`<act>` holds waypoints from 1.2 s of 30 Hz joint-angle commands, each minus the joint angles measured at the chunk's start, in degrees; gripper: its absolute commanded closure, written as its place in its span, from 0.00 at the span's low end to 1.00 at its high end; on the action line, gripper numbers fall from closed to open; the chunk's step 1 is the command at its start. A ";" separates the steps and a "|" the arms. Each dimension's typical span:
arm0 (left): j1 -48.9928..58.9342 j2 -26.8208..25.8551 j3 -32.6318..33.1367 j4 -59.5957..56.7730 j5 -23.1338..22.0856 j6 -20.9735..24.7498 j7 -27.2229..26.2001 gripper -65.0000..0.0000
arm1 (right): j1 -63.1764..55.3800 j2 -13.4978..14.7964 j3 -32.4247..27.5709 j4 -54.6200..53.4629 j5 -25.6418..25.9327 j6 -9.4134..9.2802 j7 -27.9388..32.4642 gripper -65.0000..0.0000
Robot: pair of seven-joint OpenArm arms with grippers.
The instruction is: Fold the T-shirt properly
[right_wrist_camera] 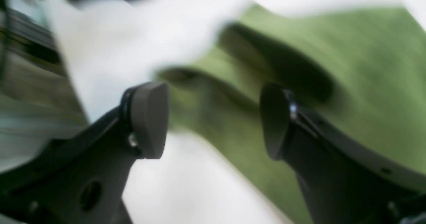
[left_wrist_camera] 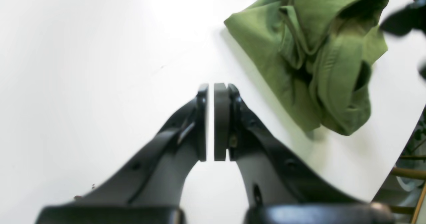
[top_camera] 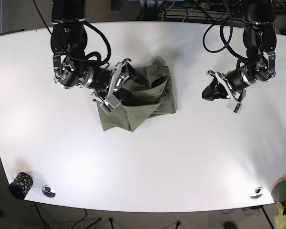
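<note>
The right gripper [top_camera: 115, 85], jaws spread, sits over the rumpled T-shirt [top_camera: 143, 98] at frame centre-left. The left gripper [top_camera: 213, 90] waits nearly closed and empty, centre-right. The step looks like an early grab; next, pinch an edge.

There is one green T-shirt [top_camera: 139, 98] on one white table [top_camera: 181, 162]. Two robot arms reach over it. Near the table's 7 o'clock edge sit one dark cup [top_camera: 19, 185] and one small round thing [top_camera: 48, 191]. One more round thing [top_camera: 256, 192] sits at 5 o'clock.

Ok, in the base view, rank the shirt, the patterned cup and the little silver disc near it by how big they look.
Largest to smallest:
1. shirt
2. cup
3. disc, clearly smaller than the cup
</note>
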 commanded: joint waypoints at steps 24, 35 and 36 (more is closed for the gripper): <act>0.48 -0.72 -0.14 0.65 -1.15 -0.28 -1.30 0.99 | 5.25 -2.35 -1.37 -7.87 0.82 0.47 1.25 0.37; 2.06 -0.72 -0.23 1.09 -1.15 -0.28 -1.30 0.99 | 20.19 -7.28 -13.51 -27.39 1.34 0.47 9.69 0.37; 2.15 -0.81 -0.23 1.09 -1.15 -0.28 -1.30 0.99 | 21.34 -7.36 -14.39 -27.48 1.34 0.47 9.69 0.37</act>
